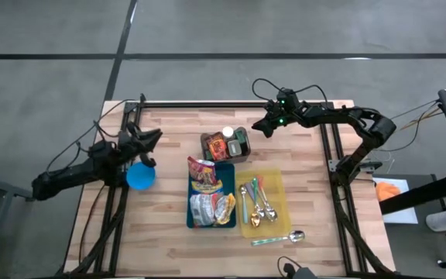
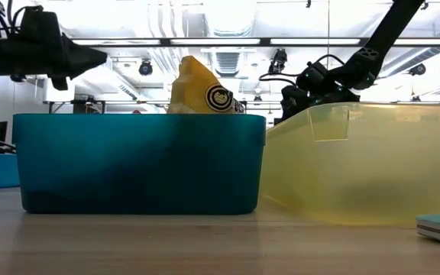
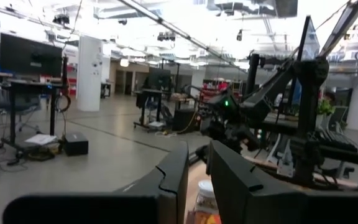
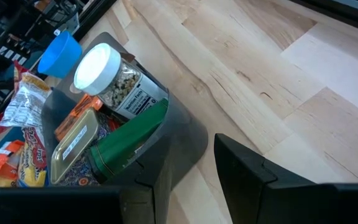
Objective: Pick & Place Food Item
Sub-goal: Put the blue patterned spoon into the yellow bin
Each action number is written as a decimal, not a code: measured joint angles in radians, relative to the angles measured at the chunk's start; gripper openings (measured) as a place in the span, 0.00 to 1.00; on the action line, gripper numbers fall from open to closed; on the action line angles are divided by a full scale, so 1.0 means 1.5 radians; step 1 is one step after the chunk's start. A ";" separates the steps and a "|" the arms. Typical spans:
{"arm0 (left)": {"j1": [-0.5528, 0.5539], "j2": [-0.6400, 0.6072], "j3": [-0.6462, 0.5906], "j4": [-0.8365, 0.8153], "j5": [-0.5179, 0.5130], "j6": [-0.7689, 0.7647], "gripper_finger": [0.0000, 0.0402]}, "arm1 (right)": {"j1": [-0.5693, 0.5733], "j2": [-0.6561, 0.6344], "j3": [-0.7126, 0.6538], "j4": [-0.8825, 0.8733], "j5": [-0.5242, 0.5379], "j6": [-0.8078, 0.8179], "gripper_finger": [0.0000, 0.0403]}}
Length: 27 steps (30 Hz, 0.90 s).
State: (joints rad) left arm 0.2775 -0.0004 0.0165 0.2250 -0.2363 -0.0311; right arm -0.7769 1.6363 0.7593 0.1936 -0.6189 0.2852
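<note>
- Near the middle of the wooden tabletop (image 1: 308, 194), a dark grey plastic bin (image 1: 224, 146) holds the food items: a clear jar with a white lid (image 4: 107, 78), a green cylindrical can (image 4: 129, 140), a flat olive-lidded tin (image 4: 74, 146) and an orange packet (image 4: 79, 111).
- From the right wrist view, the jar stands upright with its lid pointing up; the green can lies on its side, its long axis running along the bin wall.
- The right end effector hovers just above and beside the bin, fingers parted with a gap between them, grasping nothing.
- Beyond the bin from it, a blue rectangular plastic tray (image 1: 211, 194) holds crinkled snack packets, long axis running toward the tabletop's near edge; a yellow translucent tray (image 1: 273, 186) beside it holds spoons.
- Across the tabletop, the left end effector (image 1: 150, 138) waits above a round blue plastic bowl (image 1: 140, 176), fingers (image 3: 173, 180) nearly together, only a narrow slit between them, empty.
</note>
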 joint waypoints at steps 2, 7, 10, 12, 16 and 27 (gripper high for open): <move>0.000 0.001 -0.004 -0.005 0.000 0.000 0.17 | 0.000 0.000 0.000 0.000 0.000 0.000 0.29; 0.000 0.002 -0.009 -0.051 0.000 -0.002 0.17 | 0.000 0.000 0.000 0.000 0.000 0.000 0.29; 0.000 0.002 -0.009 -0.091 0.000 -0.006 0.17 | 0.000 0.000 0.000 -0.001 0.000 0.000 0.29; 0.000 0.002 -0.009 -0.108 0.000 -0.019 0.17 | 0.000 0.000 0.000 -0.001 0.000 0.000 0.29; 0.000 0.002 -0.009 -0.116 0.000 -0.019 0.17 | 0.000 0.000 0.000 -0.001 0.000 0.000 0.29; 0.000 0.002 -0.009 -0.116 0.000 -0.019 0.17 | 0.000 0.000 0.000 -0.001 0.000 -0.001 0.29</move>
State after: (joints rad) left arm 0.2775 0.0027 0.0025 0.0509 -0.2359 -0.0593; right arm -0.7769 1.6363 0.7593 0.1926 -0.6189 0.2844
